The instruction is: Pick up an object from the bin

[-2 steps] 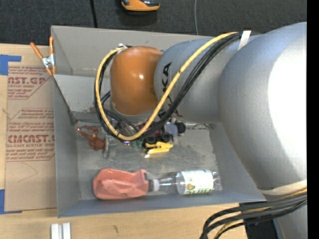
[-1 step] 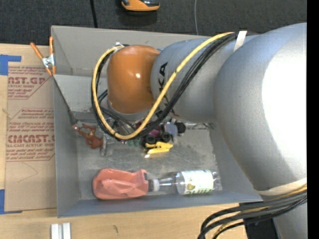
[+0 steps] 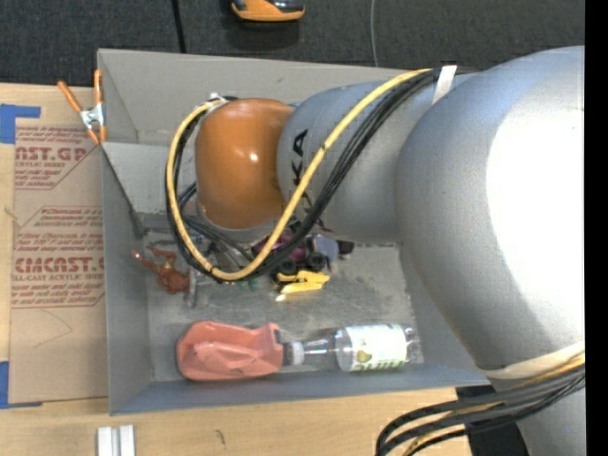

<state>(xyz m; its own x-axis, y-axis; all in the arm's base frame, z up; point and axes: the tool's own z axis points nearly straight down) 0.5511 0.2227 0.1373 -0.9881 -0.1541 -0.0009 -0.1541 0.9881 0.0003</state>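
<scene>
End effector [image 3: 211, 253] is down in the left half of the bin [image 3: 126, 288], tucked under the arm's [image 3: 494, 207] orange cover [image 3: 242, 164], and from my seat I see it as a dark cluster of parts just below that cover. I cannot tell whether it is spread or pressed together, and I cannot see anything pinched in it. A yellow cable [image 3: 173, 179] loops round the cover and hangs low in front of it.

Nearest to it on the bin floor I make out three small things. A reddish-brown piece [image 3: 163, 272] lies just beside it, toward the bin's left wall. A yellow piece [image 3: 306, 281] and a purple piece [image 3: 296, 252] lie close on its other side, near the middle of the bin, the purple one partly under the arm. I cannot say which of these it is over.

Along the bin's edge at the bottom of the view, well apart from the end effector, a pink plastic jug [image 3: 228, 351] lies on its side. A clear bottle [image 3: 366, 348] with a pale green label lies on its side, its neck touching the jug.
</scene>
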